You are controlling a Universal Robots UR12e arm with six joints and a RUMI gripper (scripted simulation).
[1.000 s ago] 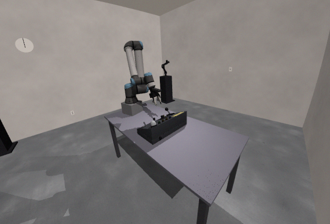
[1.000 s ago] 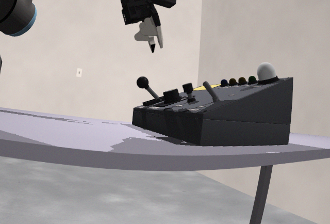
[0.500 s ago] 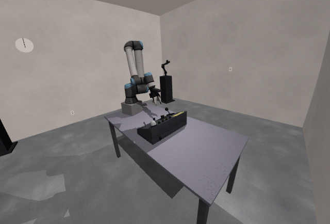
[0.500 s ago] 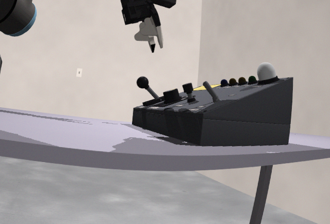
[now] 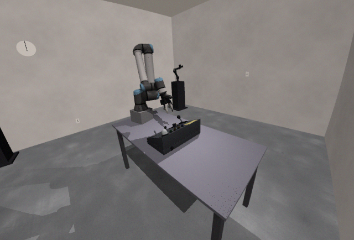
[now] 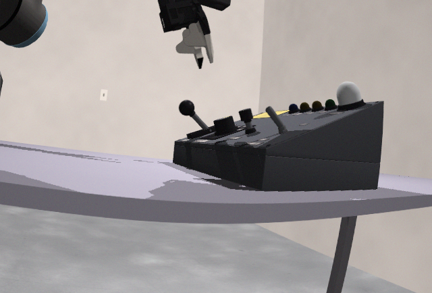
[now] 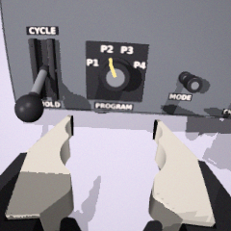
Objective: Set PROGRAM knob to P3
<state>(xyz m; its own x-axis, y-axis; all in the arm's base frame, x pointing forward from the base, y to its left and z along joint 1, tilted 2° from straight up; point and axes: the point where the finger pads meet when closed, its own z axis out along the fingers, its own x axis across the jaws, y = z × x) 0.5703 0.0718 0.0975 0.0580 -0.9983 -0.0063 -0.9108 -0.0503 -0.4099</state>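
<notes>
The dark console sits on the grey table; it also shows in the exterior view. In the wrist view the PROGRAM knob has a yellow pointer aimed at P2, with P1, P3 and P4 marked around it. The same knob is the low black cylinder on the console's near end. My gripper is open and empty, hanging well above the console, short of the knob. It is also small in the top view.
A CYCLE lever with a black ball stands left of the knob, a MODE switch to its right. Further along the console are a grey lever, several coloured buttons and a white dome. The table edge is near the console.
</notes>
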